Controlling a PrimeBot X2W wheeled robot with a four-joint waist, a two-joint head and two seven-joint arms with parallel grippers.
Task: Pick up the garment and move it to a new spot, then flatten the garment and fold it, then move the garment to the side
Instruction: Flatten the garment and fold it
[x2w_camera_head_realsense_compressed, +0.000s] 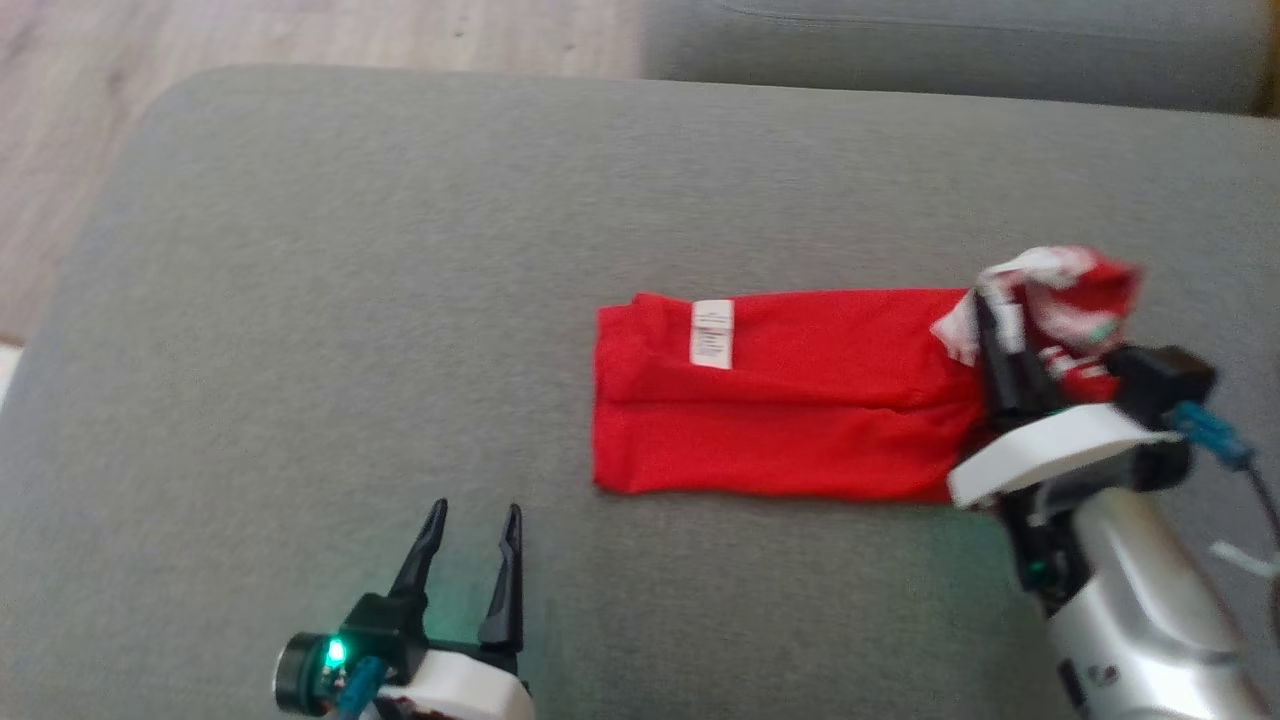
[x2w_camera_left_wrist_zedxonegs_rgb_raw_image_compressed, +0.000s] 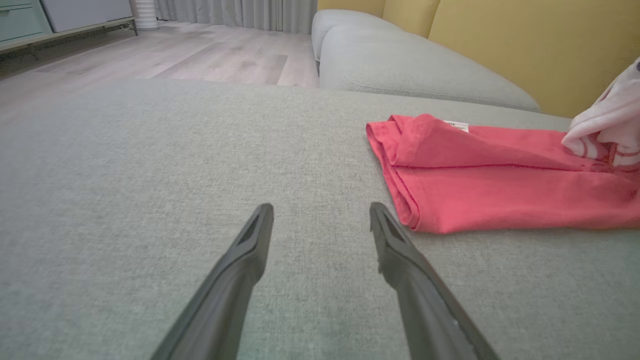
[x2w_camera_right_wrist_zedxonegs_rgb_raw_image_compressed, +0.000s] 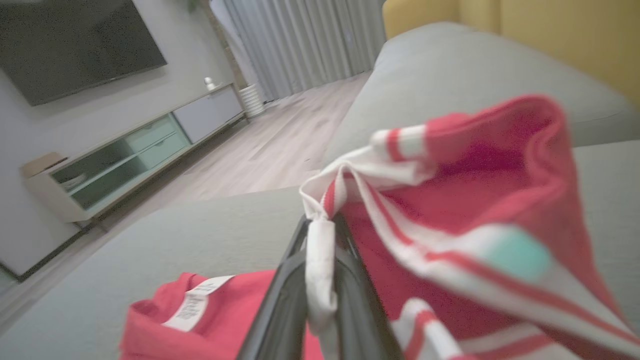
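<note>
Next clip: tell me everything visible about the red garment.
The red garment looks like soft knit cloth, folded into a long band lying flat on the grey sofa cushion. A white label shows near its left end. Its right end, trimmed with white and red stripes, is raised and bunched, pinched in the shut right gripper.
</note>
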